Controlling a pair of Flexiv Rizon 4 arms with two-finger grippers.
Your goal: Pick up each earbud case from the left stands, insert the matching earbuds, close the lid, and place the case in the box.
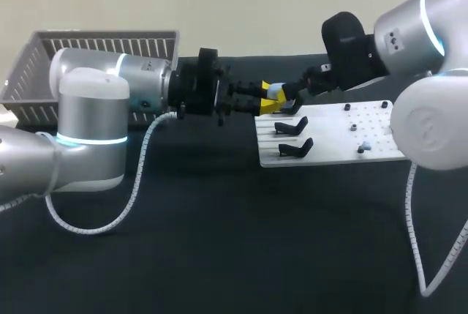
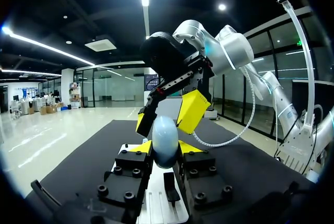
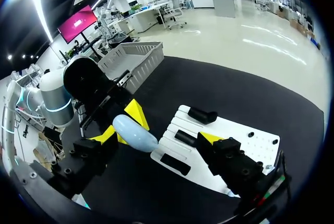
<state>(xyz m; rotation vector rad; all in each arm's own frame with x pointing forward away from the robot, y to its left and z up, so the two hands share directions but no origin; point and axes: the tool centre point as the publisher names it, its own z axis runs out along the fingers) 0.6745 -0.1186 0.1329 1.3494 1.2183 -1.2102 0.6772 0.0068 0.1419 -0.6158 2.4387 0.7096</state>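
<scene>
A pale blue earbud case hangs in the air above the left end of the white board. My left gripper is shut on it, and in the left wrist view the case sits upright between the yellow tips of that gripper. My right gripper faces it from the other side, open, with its fingers astride the case without touching. In the right wrist view the case lies nearer one finger of the right gripper. Three black stands on the board are bare.
A grey slatted basket stands at the back left, behind my left arm. The white board carries small black pegs and a small pale part toward its right end. Dark table cloth covers the front.
</scene>
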